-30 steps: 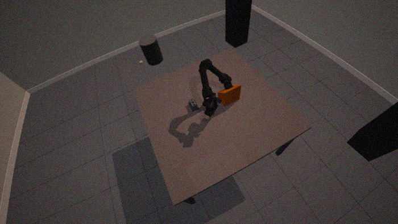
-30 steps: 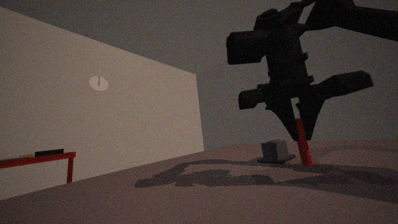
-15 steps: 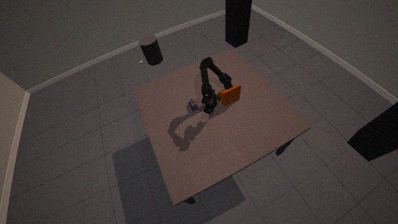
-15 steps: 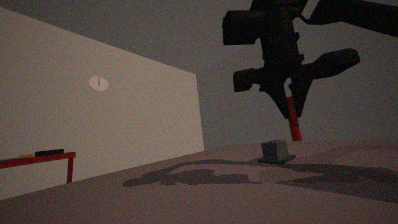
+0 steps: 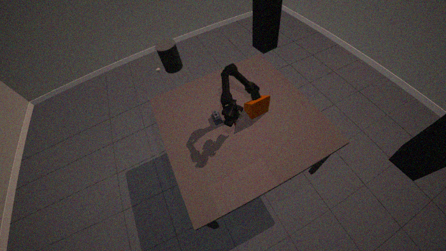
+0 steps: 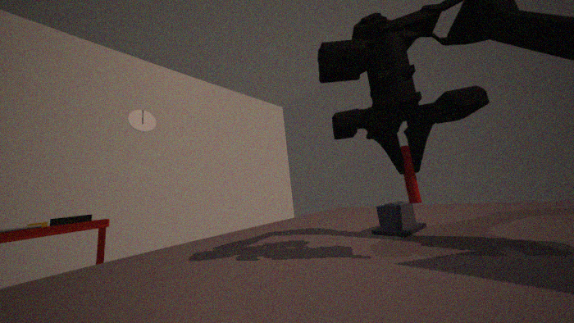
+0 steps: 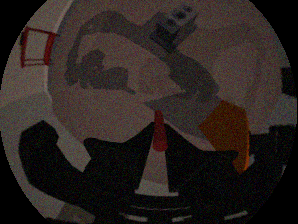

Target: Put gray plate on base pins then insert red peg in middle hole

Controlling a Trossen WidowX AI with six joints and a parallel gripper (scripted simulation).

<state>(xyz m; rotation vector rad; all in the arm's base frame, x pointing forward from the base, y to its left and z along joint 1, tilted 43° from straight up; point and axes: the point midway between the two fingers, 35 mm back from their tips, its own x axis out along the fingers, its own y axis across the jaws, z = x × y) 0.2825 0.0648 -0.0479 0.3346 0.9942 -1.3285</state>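
Observation:
My gripper [image 6: 407, 166] [image 5: 229, 122] [image 7: 158, 125] is shut on the red peg [image 6: 412, 188] [image 7: 160, 131]. It holds the peg by its upper part, nearly upright and tilted a little, with the lower end clear of the table. The gray plate [image 6: 395, 217] [image 5: 216, 117] sits on the dark base [image 6: 415, 229] just left of and below the peg in the exterior view. In the wrist view the plate and base [image 7: 178, 19] show small at the top, beyond the peg. The pins and the plate's middle hole are too small to make out.
An orange box [image 5: 257, 106] [image 7: 228, 131] stands on the brown table [image 5: 271, 153] [image 6: 287, 283] right beside the arm. A red side table [image 6: 53, 230] stands by the far wall. Dark pillars and a dark cylinder [image 5: 169, 58] stand on the floor off the table.

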